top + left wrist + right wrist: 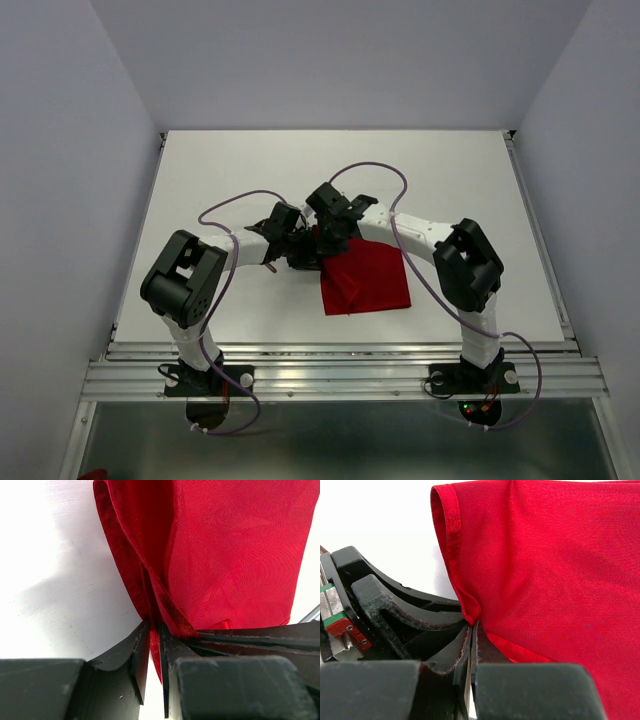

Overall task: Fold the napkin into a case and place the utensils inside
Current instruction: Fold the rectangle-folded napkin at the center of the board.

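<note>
The left hand (155, 647) is closed on a bunched fold of the napkin (235, 555). In its wrist view the two black fingers (135, 655) stand at the bottom centre of the frame, with a thin ridge of red cloth pinched between them. From the pinch a hemmed edge climbs toward the top of the frame and rolls over on itself at upper left. The broad cloth spreads across the right half. Dark flat parts of the right hand cross the lower right of that frame, just beside the left fingers. The white desk (60, 555) fills the left side.

The right hand (472, 645) is clamped shut on the same napkin. In its wrist view the jaws meet at bottom centre with the red hem caught in the seam between them. The cloth rises from there and fills the right of the frame, its folded hem at top centre-left. The black body of the left hand sits at middle left, close against the cloth.

In the top view the two hands meet near the centre of the frame, at the upper left corner of the napkin. The napkin lies on the desk just right of centre, creased near its lower left. The arms bend in from lower left and lower right.
</note>
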`<state>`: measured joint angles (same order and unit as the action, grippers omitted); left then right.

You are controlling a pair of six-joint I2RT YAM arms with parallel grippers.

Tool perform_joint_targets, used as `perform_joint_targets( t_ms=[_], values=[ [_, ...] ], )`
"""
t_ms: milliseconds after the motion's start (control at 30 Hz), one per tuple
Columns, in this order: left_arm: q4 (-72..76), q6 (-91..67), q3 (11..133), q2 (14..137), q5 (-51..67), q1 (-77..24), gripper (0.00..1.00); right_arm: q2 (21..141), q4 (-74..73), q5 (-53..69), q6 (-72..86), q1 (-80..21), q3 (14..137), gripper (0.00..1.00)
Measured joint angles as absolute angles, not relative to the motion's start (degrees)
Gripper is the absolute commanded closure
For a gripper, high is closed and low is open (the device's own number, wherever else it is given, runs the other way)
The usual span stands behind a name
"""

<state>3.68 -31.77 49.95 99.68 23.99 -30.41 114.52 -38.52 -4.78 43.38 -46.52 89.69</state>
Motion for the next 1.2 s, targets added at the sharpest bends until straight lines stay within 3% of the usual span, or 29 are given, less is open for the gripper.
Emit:
perform_joint_targets(
  t_ms=[767,867,933,1067,1100,1133,1200],
  values=[
    [5.74,-32.27,44.71,94.41,25.56,-29.02,0.8,113.58,-37.06,-7.64,46.57,-47.0,87.24,0.99],
    [5.87,-32.51,44.34,93.86,25.47,-28.97,0.88,113.58,-36.82,-7.9,46.83,-47.0,87.24,0.99],
    [6.13,-32.62,43.83,93.67,25.45,-28.82,1.0,113.58,-36.8,-7.99,46.96,-47.03,87.24,0.99],
    [6.11,-33.06,42.81,93.58,25.02,-28.71,1.0,113.51,-36.82,-8.03,47.03,-47.03,87.22,0.99],
    [6.02,-33.08,42.7,93.58,24.99,-28.71,0.99,113.47,-36.82,-8.03,47.03,-47.03,87.2,0.99],
    [5.98,-33.08,42.68,93.58,24.95,-28.71,0.86,113.38,-36.82,-8.08,47.03,-47.03,87.2,0.99],
    [6.0,-32.93,42.68,93.58,24.86,-28.71,0.74,113.23,-36.8,-8.16,47.05,-47.03,87.2,0.99]
  ],
)
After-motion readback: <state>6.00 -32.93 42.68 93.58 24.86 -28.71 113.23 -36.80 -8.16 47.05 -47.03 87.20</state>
